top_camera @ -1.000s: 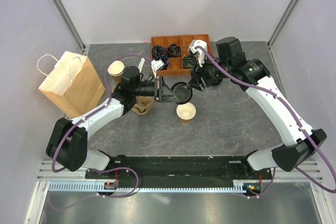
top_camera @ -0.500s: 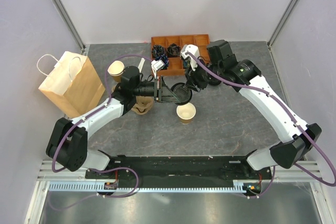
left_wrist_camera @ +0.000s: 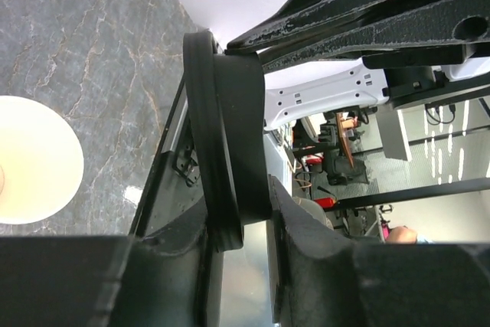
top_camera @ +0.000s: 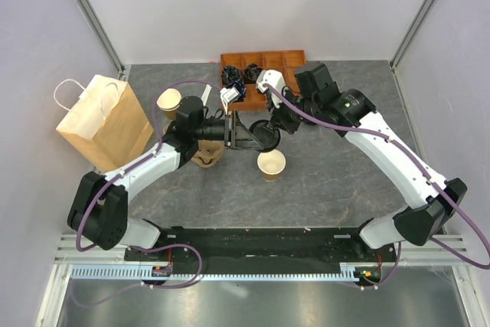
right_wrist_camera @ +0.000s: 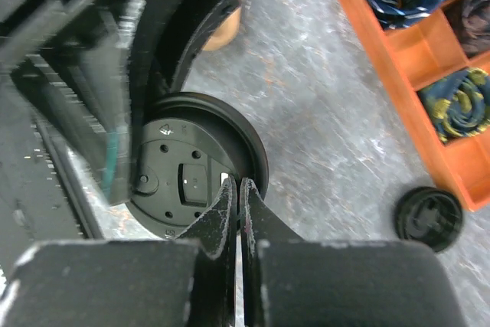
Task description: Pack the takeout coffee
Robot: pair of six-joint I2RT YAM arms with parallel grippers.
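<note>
The takeout coffee is in view. A black lid (left_wrist_camera: 226, 135) is held flat above the table, and my left gripper (left_wrist_camera: 253, 220) is shut on its rim. From the right, my right gripper (right_wrist_camera: 237, 185) is shut, its tips pinching the raised rim of the same black lid (right_wrist_camera: 180, 178). In the top view the black lid (top_camera: 266, 134) hangs between the left gripper (top_camera: 249, 137) and the right gripper (top_camera: 277, 124). Just in front of them stands a lidless tan cup (top_camera: 271, 165) with a pale inside, also seen as the cup (left_wrist_camera: 34, 158).
A brown paper bag (top_camera: 103, 120) stands open at the left. A second lidless cup (top_camera: 169, 102) and a crumpled tan piece (top_camera: 205, 157) sit near my left arm. At the back is an orange tray (top_camera: 263, 57), with a loose black lid (right_wrist_camera: 429, 218) lying beside it.
My right arm has moved left to the held lid and its gripper has closed on the rim. The left arm and the lid have stayed put.
</note>
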